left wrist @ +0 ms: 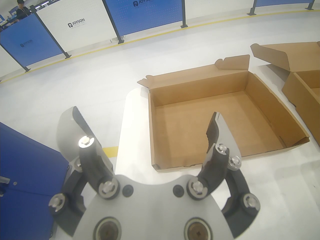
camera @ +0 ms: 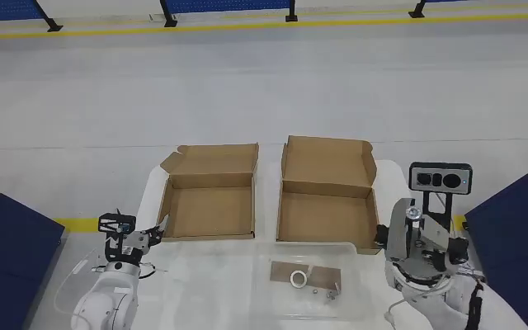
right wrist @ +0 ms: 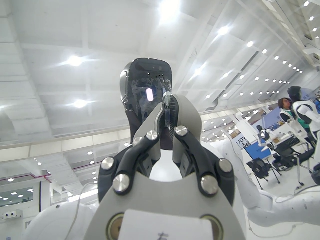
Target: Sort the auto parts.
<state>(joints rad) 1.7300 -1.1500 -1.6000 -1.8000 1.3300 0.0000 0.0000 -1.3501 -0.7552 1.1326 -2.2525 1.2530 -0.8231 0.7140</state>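
Auto parts (camera: 304, 280): small loose pieces lying in a clear tray (camera: 322, 246) at the near middle of the white table (camera: 214, 272).

- Left cardboard box (camera: 208, 210): open, lid folded back, on the far side of the table.
- Right cardboard box (camera: 326, 216): open, lid back, just beside the left one and directly behind the tray.
- Brown cardboard piece (camera: 323, 274): flat on the tray floor.
- Left gripper (left wrist: 145, 112): fingers spread wide, holding nothing, above the table at the left box's near left corner.
- Right gripper (right wrist: 166, 101): fingers pressed together, pointed up toward the ceiling, at the table's right side.
- White ring (camera: 298, 280): on the cardboard piece.
- Tiny metal bits (camera: 314, 289): just beside the ring, too small to identify.
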